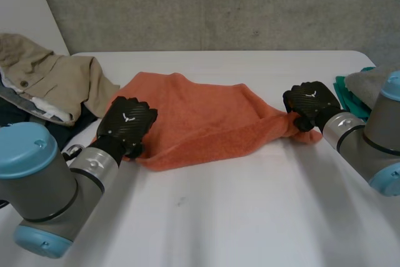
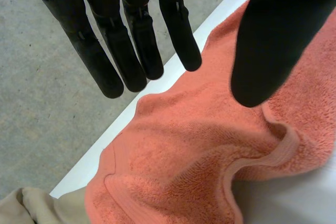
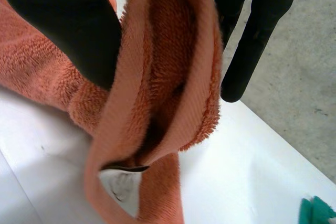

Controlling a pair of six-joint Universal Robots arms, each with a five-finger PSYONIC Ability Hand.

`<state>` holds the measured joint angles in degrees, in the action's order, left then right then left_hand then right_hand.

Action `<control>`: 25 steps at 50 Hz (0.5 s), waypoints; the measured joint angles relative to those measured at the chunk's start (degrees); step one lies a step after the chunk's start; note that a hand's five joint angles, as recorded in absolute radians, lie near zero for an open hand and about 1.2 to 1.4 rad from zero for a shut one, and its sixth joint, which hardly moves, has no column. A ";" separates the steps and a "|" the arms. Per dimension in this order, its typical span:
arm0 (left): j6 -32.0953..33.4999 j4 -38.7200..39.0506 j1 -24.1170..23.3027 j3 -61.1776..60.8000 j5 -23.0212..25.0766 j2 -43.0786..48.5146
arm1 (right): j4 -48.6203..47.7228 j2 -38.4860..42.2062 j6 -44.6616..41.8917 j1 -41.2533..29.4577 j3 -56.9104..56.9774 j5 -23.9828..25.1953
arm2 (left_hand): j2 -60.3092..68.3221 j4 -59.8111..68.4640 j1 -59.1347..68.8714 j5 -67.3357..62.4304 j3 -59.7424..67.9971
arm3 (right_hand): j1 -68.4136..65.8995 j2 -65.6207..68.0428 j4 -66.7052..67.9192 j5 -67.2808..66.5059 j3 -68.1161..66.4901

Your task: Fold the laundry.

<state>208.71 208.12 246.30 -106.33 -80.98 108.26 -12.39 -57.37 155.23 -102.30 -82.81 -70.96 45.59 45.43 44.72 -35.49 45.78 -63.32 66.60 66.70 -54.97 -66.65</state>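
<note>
An orange towel lies bunched across the middle of the white table. My left hand hovers over the towel's left end. In the left wrist view its fingers are straight and its thumb stands apart above the towel, with nothing between them. My right hand is at the towel's right end, where the cloth is gathered into a point. In the right wrist view the hemmed edge of the towel is pinched between the thumb and the fingers and lifted a little off the table.
A pile of clothes with a beige garment on top sits at the table's left end, close to my left arm. Teal cloth and a grey piece lie at the right end behind my right arm. A concrete wall lies beyond the table's far edge.
</note>
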 measured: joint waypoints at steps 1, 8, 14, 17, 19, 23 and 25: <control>0.07 -0.21 0.16 0.14 0.12 -0.01 | 0.02 -0.04 0.56 -0.20 0.09 -0.01 | -1.50 -1.30 -1.18 1.36 -1.29 | 0.00 0.41 0.83 -0.34 -0.76; 0.31 -4.63 3.78 1.93 1.58 -0.08 | 0.59 -0.09 3.08 -0.39 1.57 -0.34 | -13.77 -14.14 -13.50 14.42 -13.89 | 0.00 0.41 1.73 -0.38 -1.07; 0.40 -9.63 9.78 4.47 4.54 -0.05 | 2.05 0.29 2.67 0.59 2.99 -0.48 | -24.26 -24.73 -23.64 24.99 -24.36 | 0.00 0.41 1.73 -0.38 -1.07; 0.87 -12.65 13.49 6.39 7.12 0.40 | 2.65 0.55 1.95 0.87 3.34 -0.48 | -25.53 -25.91 -24.19 26.38 -25.64 | 0.00 0.41 1.74 -0.38 -1.07; 1.60 -14.31 15.53 7.63 8.78 1.15 | 2.90 0.69 1.39 0.91 3.43 -0.48 | -25.53 -25.90 -24.19 26.35 -25.63 | 0.00 0.41 1.74 -0.38 -1.07; 5.68 -17.58 19.96 10.71 12.94 4.62 | 3.12 0.97 0.20 0.72 3.35 -0.56 | -22.01 -21.95 -21.26 21.69 -22.20 | 0.00 0.41 1.74 -0.38 -1.07; 8.24 -18.56 21.43 12.00 14.41 6.54 | 3.14 1.09 -0.19 0.58 3.27 -0.66 | -20.71 -20.41 -19.68 20.20 -20.87 | 0.00 0.41 1.74 -0.38 -1.07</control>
<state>216.96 189.55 267.72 -94.33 -66.57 114.80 -9.25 -56.27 155.05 -101.72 -79.54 -71.61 24.89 25.01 25.04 -15.29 24.91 -63.32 67.00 68.44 -55.35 -67.72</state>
